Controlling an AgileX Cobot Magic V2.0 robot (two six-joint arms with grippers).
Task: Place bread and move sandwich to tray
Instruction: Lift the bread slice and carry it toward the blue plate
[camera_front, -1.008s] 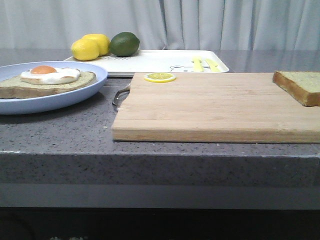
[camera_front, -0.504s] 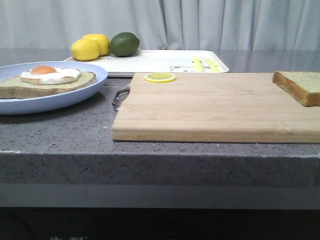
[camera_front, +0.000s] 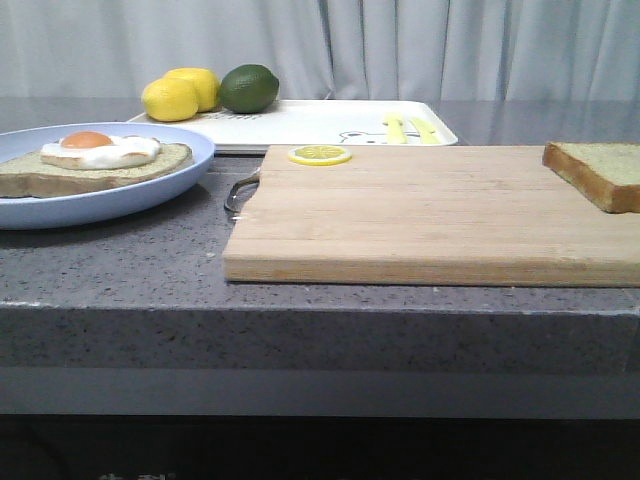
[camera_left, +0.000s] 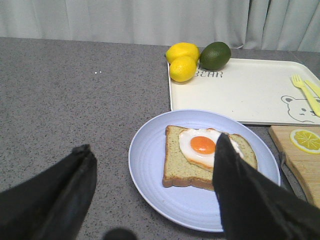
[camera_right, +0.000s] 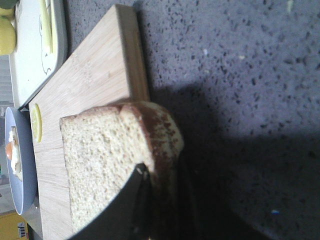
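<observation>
The bread (camera_right: 110, 160) is a thick pale slice with brown crust, lying at the right end of the wooden cutting board (camera_front: 420, 215), overhanging its edge. The right arm's fingers (camera_right: 150, 210) are closed on the bread's crust edge. The sandwich (camera_left: 207, 157), egg on top, sits on the blue plate (camera_left: 150, 170) at the bench's (camera_front: 150, 260) left. The left arm's fingers (camera_left: 80, 175) are spread wide above the plate. The tray (camera_front: 310, 122) behind has bare room mid-surface.
</observation>
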